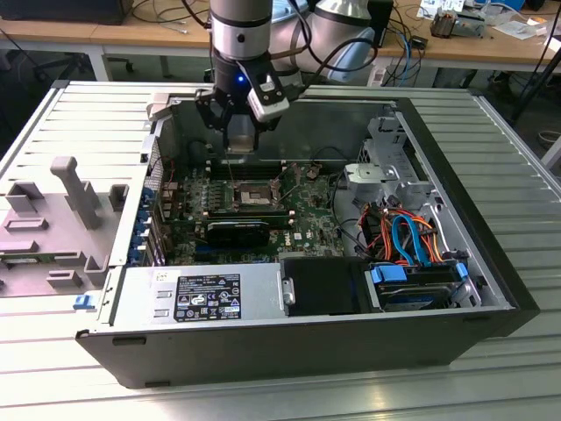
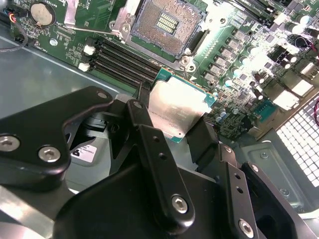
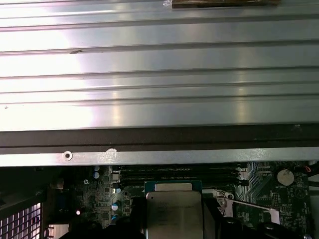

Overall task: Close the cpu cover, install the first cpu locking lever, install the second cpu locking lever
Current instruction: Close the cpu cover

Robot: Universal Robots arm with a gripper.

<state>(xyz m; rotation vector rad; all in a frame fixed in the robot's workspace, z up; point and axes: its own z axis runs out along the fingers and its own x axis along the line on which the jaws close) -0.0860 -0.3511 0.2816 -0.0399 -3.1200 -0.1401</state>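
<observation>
None of the three steps looks done to me: my gripper (image 2: 174, 119) clamps a processor chip (image 2: 175, 99) near the bare socket (image 2: 167, 25).

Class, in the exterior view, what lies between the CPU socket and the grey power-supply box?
A black oblong block on the green board, in the exterior view.

- Bright, even overhead light in the exterior view; pale sheen across the ribbed bench (image 1: 500, 149), deep shade low inside the computer case (image 1: 307, 351).
- In the first wrist view, broad white glare bands along the bench ribs; dim and murky over the green board (image 3: 259, 184).
- In the second wrist view, washed-out highlights on the board, mirror glare on the processor (image 2: 177, 107), black pincer (image 2: 173, 119) in shadow.
</observation>
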